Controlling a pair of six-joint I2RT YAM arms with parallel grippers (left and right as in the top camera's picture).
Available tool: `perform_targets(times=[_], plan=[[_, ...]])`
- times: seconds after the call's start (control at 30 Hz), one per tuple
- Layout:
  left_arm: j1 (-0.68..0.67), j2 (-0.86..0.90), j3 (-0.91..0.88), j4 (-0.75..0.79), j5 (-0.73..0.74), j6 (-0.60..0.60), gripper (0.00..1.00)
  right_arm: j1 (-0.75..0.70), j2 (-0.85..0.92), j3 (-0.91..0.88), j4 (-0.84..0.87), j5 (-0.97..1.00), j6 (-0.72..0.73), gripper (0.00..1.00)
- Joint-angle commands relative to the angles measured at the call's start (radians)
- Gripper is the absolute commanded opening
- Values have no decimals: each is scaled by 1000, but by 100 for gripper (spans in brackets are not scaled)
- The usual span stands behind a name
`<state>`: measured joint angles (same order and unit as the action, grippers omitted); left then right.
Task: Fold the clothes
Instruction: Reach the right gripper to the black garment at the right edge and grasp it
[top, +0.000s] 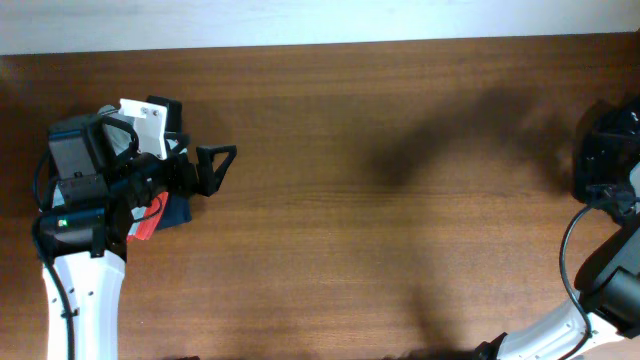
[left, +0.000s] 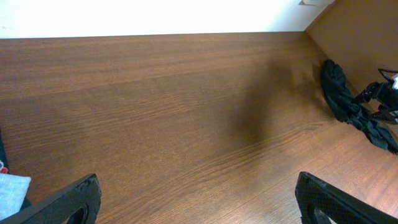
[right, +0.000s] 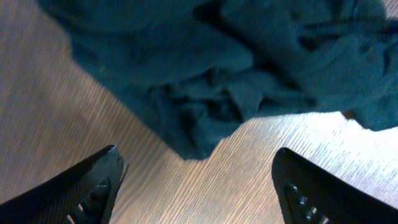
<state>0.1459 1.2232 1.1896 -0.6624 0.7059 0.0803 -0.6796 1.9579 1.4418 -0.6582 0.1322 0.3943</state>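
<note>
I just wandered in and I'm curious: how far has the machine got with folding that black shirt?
Done: nothing; the black T-shirt lies crumpled at the right edge of the table. In hand: the right arm's jaws stand apart short of its bunched edge, gripping nothing. Remaining: grasping it, spreading it flat and every fold; the left arm's jaws hang open over bare wood.

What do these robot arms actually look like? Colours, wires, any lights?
Both arms pair white tube-like links with black joints. The left arm carries a grey box and a small green light. A thin black cable loops along the right arm. The left gripper and right gripper each have two black wedge-shaped fingers with small slots.
</note>
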Motion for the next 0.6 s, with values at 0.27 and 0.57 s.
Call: perform_targets(times=[0.27,0.57], plan=[[-4,-5,17,0,-34,-5,100,-72,66,10,74,34,-4,75],[-4,-5,16,7,-49,-5,100,-73,93,10,116,7,4,47]])
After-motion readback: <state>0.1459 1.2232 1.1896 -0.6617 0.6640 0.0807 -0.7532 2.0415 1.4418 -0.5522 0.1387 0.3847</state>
